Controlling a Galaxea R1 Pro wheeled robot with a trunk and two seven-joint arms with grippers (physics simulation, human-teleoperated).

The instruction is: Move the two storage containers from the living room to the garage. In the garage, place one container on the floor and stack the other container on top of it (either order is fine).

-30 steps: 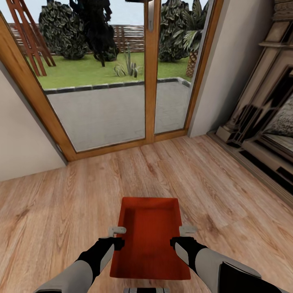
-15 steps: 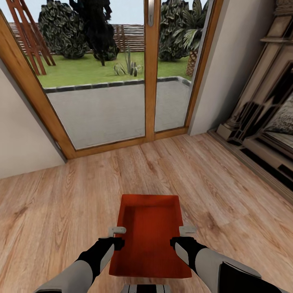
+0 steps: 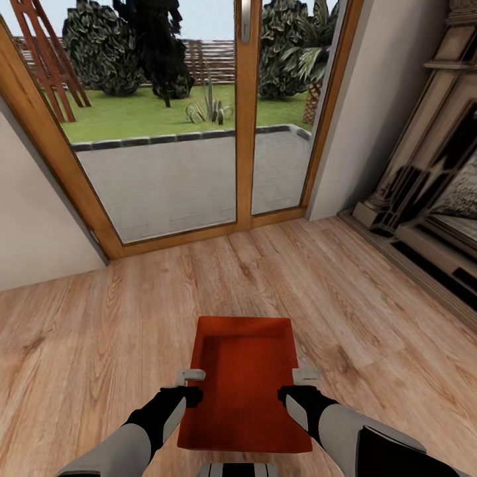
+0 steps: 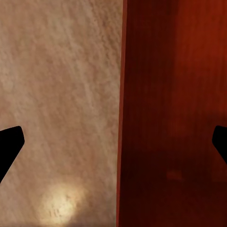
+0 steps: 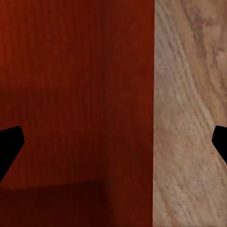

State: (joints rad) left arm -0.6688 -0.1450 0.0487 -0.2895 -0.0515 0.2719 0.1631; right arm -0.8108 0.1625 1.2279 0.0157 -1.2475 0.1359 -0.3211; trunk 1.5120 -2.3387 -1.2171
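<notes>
Both jaws stand wide, the left gripper (image 3: 191,375) straddling one long wall of the storage container (image 3: 244,391) and the right gripper (image 3: 305,374) the other. It sits on the living-room plank floor (image 3: 99,331); nothing has reached the garage yet.

A big orange-red storage container (image 4: 170,113) takes up one side of the left wrist view, and its edge runs straight down the middle. Beside it is the light wood floor (image 4: 61,94), with a soft bright spot on it. The two black fingertips (image 4: 9,142) of the left gripper (image 4: 113,142) sit wide apart, one over the floor and one over the container.
</notes>
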